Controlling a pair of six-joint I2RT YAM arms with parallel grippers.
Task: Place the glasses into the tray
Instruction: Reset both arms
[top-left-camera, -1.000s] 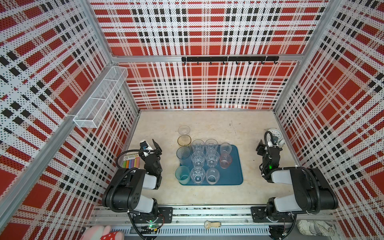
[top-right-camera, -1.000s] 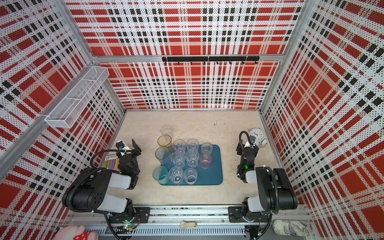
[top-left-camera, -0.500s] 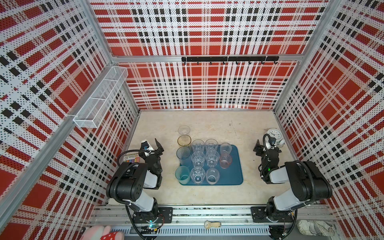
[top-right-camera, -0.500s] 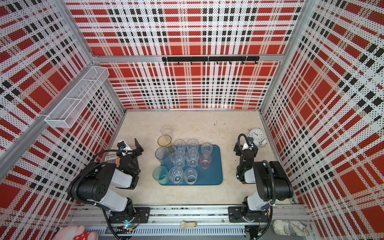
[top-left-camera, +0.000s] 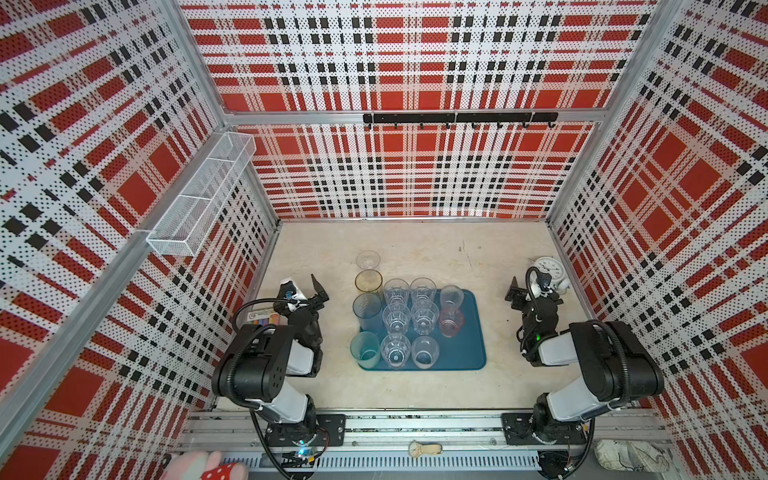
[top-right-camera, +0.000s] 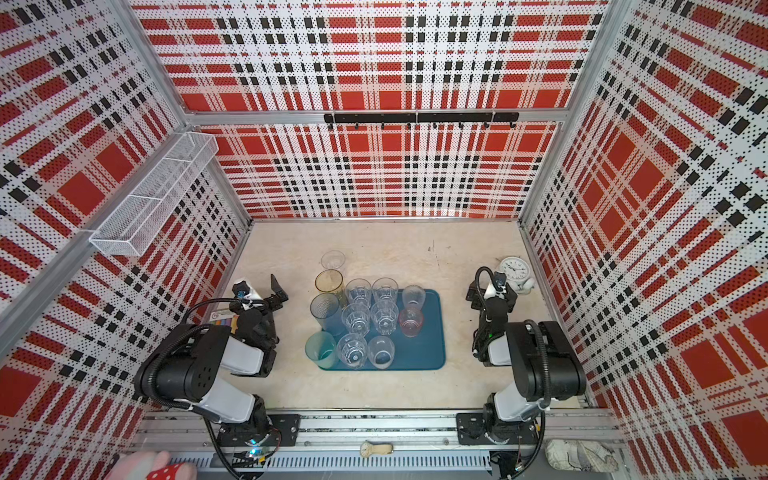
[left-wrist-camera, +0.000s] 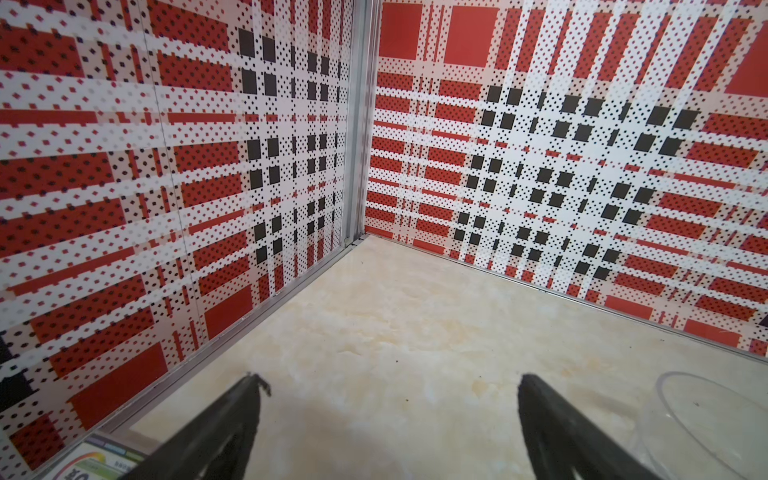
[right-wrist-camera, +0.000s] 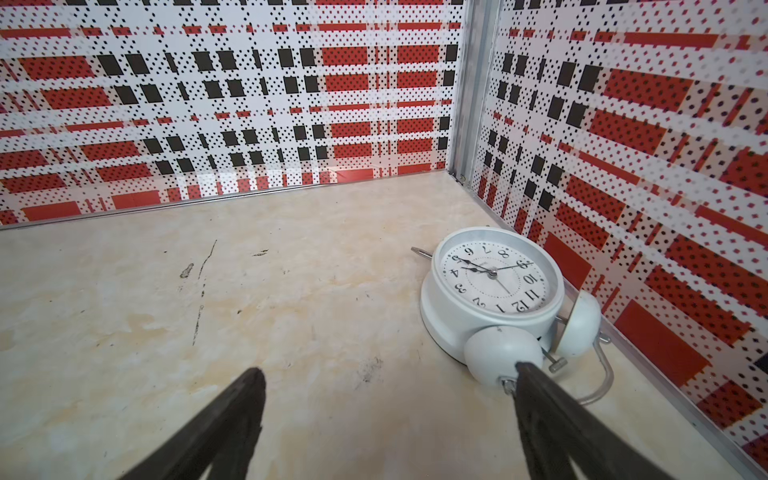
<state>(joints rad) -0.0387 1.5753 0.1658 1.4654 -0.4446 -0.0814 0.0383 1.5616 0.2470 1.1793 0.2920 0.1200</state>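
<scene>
The teal-blue tray lies mid-table in both top views. On it stand several clear faceted glasses and a pink one. A teal glass and a tall grey-blue glass stand at its left edge. An amber glass and a small clear glass stand on the table beyond it. My left gripper is open and empty, left of the glasses. A clear glass rim shows beside it. My right gripper is open and empty, right of the tray.
A white alarm clock lies face up by the right wall, close to my right gripper's finger. A coloured card lies by the left wall. A white wire basket hangs on the left wall; a black hook rail runs across the back.
Both grippers' jaws have opened wider. Both arms shifted slightly at the sides of the table. The glasses and the tray have not moved.
</scene>
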